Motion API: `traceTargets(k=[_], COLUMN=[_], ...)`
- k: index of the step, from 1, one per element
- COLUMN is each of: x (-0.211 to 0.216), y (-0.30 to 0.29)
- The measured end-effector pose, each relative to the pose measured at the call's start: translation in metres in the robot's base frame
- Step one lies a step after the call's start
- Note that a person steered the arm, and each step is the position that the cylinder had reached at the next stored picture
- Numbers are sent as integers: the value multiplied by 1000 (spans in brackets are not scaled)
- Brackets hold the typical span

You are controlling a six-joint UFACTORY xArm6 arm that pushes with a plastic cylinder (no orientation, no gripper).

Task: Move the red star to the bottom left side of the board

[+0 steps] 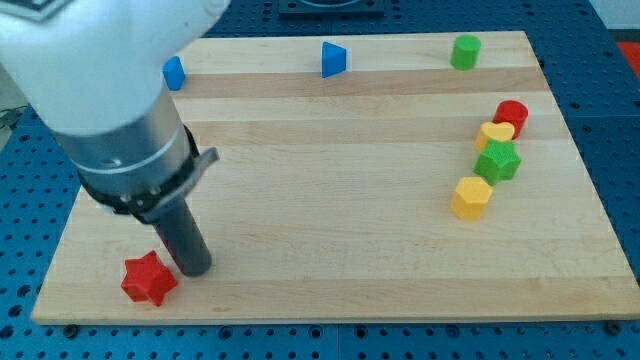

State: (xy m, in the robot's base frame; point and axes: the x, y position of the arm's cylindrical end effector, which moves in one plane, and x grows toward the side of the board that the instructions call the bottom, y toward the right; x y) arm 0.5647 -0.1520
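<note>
The red star (149,279) lies near the bottom left corner of the wooden board (330,200). My tip (194,268) rests on the board just to the right of the red star, close to it or touching its right side. The rod rises from there to the large arm body at the view's top left, which hides part of the board's left side.
A blue block (174,73) and a blue triangle (333,59) sit along the top edge, with a green cylinder (464,51) to their right. At the right stand a red cylinder (512,115), a yellow heart (495,133), a green star (498,161) and a yellow hexagon (471,197).
</note>
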Motion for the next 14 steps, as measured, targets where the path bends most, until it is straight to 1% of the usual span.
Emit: traceTargets(k=[1,2,3,4,5,6,8,9,10,11,13,14], x=[2,1,1,1,15,48,44,32,32,33,33,32], y=[-19,-1,34,37,26,-8,-24,-45,-62,-64,55,101])
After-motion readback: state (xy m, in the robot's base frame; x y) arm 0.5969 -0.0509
